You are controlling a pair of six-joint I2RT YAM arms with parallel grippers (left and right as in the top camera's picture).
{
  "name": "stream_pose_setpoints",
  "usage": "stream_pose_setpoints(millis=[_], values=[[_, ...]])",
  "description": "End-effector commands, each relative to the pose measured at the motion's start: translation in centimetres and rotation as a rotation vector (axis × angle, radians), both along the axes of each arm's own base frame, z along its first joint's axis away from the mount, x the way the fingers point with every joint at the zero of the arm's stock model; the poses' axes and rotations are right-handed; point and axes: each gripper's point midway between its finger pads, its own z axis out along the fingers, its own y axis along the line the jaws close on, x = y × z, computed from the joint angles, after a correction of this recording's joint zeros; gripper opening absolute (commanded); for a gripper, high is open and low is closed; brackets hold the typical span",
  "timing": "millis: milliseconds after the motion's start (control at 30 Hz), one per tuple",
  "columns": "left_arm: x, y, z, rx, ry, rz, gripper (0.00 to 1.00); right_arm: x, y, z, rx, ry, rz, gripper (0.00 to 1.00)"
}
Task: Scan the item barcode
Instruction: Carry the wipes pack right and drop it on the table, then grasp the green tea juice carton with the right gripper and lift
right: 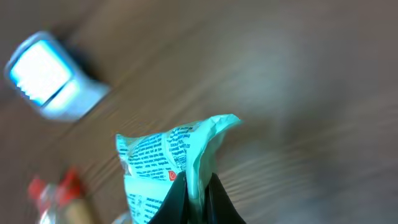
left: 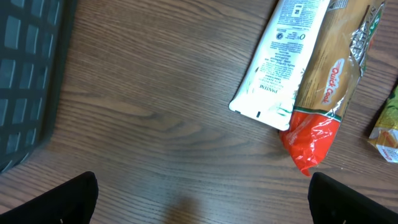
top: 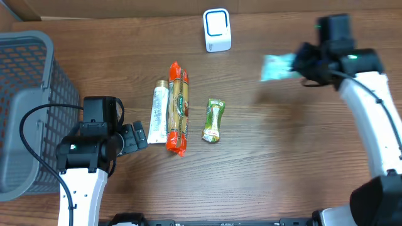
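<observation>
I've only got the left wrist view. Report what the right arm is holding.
Observer: The right fingers are shut on a light blue packet, held above the table.
Operator: Locate the scanner.
Observer: A white scanner stands at the far edge, apart from the packet, to its left in the overhead view.
Operator: Confirm it's on.
Observer: Its window looks brightly lit in the right wrist view.

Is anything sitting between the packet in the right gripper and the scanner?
Nothing visible does. The right gripper pinches the teal packet, and only bare table lies between it and the white scanner. The tube, spaghetti pack and green sachet lie off that line.
</observation>
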Motion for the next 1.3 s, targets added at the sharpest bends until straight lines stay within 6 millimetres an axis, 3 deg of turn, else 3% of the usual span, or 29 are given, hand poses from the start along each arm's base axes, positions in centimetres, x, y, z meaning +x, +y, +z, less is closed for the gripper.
stream_pose_setpoints(millis=[0,100,167,267,300,367,400,433,500,633,733,933,1067,1133,1267], values=[[0.1,0.2,0.0,0.009,-0.001,0.013,1.0,-1.3,-4.9,-3.4,0.053,0.058,-0.216,0.04],[0.1,0.2,0.0,0.009,-0.001,0.014,1.0,-2.6,-10.3,-7.4,0.045,0.064,-0.431,0.04],[0.1,0.2,0.0,0.009,-0.001,0.013,0.99,-3.1,-12.0,-9.3,0.056,0.041,-0.496,0.04],[0.1,0.2,0.0,0.009,-0.001,0.013,1.0,-3.5,-13.1,-10.6,0.055,0.025,-0.523,0.04],[0.1,0.2,0.0,0.009,-0.001,0.013,1.0,-3.8,-13.2,-10.9,0.052,0.035,-0.521,0.15],[0.1,0.2,0.0,0.009,-0.001,0.014,1.0,-4.2,-13.1,-11.1,0.034,0.057,-0.482,0.7],[0.1,0.2,0.0,0.009,-0.001,0.014,0.99,-4.3,-12.9,-11.1,0.027,0.062,-0.451,0.78],[0.1,0.2,0.0,0.009,-0.001,0.013,1.0,-4.2,-12.6,-11.0,0.027,0.062,-0.41,0.84],[0.1,0.2,0.0,0.009,-0.001,0.014,1.0,-4.2,-12.1,-10.8,0.04,0.071,-0.38,0.86],[0.1,0.2,0.0,0.009,-0.001,0.013,1.0,-3.8,-10.2,-7.9,0.074,0.071,-0.262,0.85],[0.1,0.2,0.0,0.009,-0.001,0.014,1.0,-2.6,-4.8,-5.0,0.136,0.026,-0.012,0.83],[0.1,0.2,0.0,0.009,-0.001,0.013,0.99,-3.1,6.6,-5.2,0.171,0.049,0.295,0.87],[0.1,0.2,0.0,0.009,-0.001,0.013,1.0,-4.5,14.3,-6.8,0.188,0.09,0.44,0.91],[0.1,0.2,0.0,0.009,-0.001,0.013,1.0,-5.8,17.9,-8.7,0.202,0.15,0.482,0.91],[0.1,0.2,0.0,0.009,-0.001,0.013,1.0,-8.3,22.8,-12.0,0.207,0.236,0.548,0.91]])
